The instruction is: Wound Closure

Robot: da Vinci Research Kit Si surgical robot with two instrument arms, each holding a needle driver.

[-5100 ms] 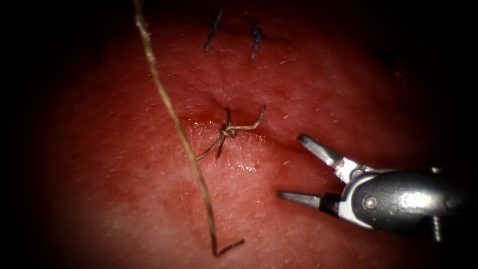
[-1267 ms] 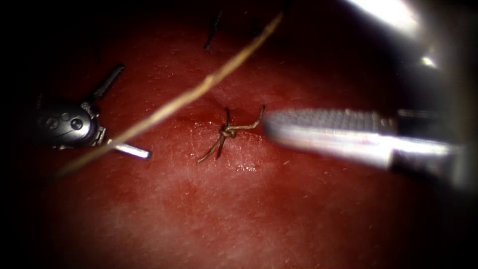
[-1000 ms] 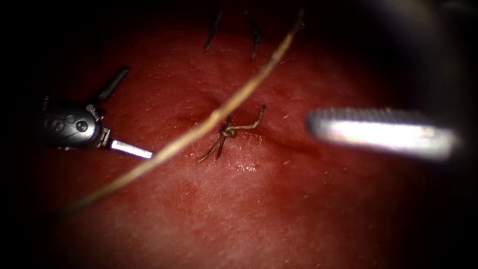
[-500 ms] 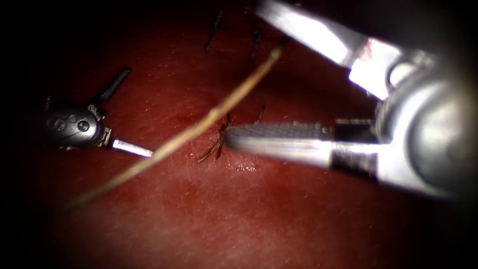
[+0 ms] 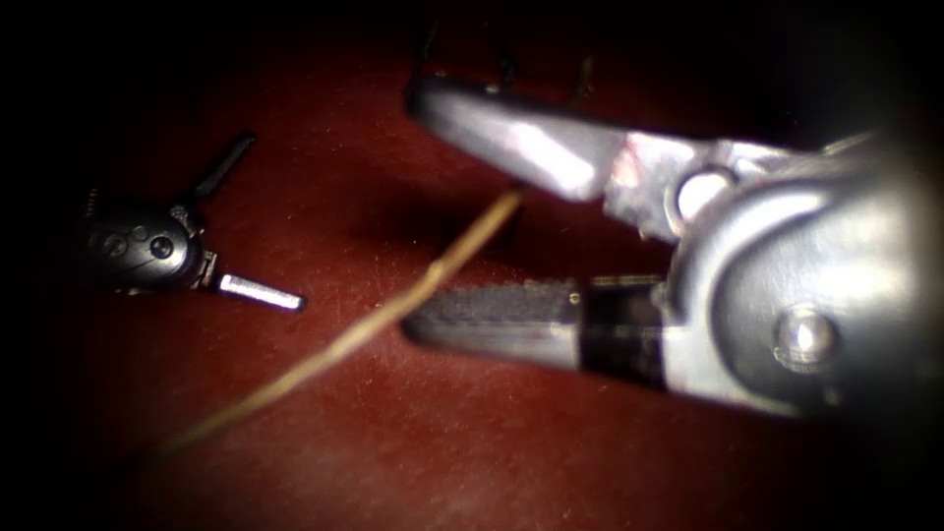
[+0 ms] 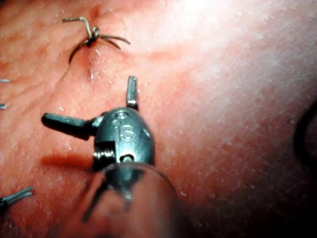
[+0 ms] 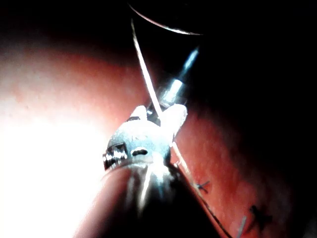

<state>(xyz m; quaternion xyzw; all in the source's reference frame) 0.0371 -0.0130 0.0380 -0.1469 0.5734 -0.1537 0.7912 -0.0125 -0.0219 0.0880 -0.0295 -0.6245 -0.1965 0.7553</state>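
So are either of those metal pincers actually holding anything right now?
No. The left tool has its jaws spread open over the tissue, holding nothing. The right tool is open too; the thread passes between its jaws, not clamped.

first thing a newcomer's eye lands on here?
The right gripper, huge and close to the endoscope, jaws wide open, with a tan thread slanting across the tissue and running between them. Next, the left gripper, small at the endoscope view's left, also open and holding nothing. In the left wrist view, a tied knot with short thread ends sits on the tissue ahead of that gripper.
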